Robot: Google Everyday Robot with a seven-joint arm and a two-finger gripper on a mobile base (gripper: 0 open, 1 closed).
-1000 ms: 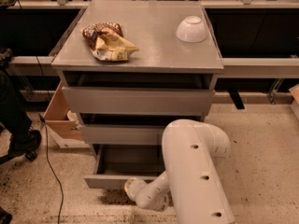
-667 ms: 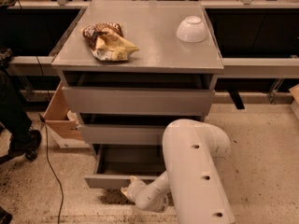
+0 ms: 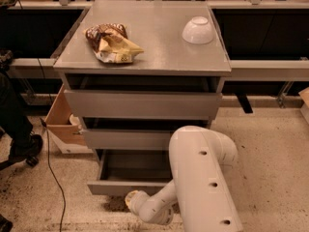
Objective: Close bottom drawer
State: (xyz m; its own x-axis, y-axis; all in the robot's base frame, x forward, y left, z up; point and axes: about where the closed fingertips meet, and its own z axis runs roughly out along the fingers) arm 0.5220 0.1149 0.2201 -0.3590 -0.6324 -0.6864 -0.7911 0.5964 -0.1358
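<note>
Below the front panel of the bottom drawer (image 3: pixel 116 187), low in the camera view, my pincer (image 3: pixel 131 198) sat close to the speckled floor (image 3: pixel 270 153), at or just under the panel's lower edge. Contact with the panel could not be confirmed. Only a pale, rounded end of the pincer showed; whether it was spread or pressed together could not be told. My white forearm (image 3: pixel 205 182) filled the lower right of the view and hid the right end of the bottom drawer and part of the cabinet's right side. The arm was cut off by the lower edge of the view.

The bottom drawer stood pulled out, the lowest of three in the grey cabinet. Its interior was dark and nothing could be made out inside it. The middle drawer (image 3: pixel 128 139) and the top drawer (image 3: pixel 142 104) each stood out a little, with a dark gap above each front.

On the worktop (image 3: pixel 159 52) lay a crumpled snack bag (image 3: pixel 112 43) at the left and a white bowl (image 3: pixel 198 30), upside down, at the right, well apart.

Left of the cabinet, a brown box (image 3: pixel 60 122) was partly hidden by the cabinet's side. A dark cable (image 3: pixel 50 178) ran across the floor beside it.
</note>
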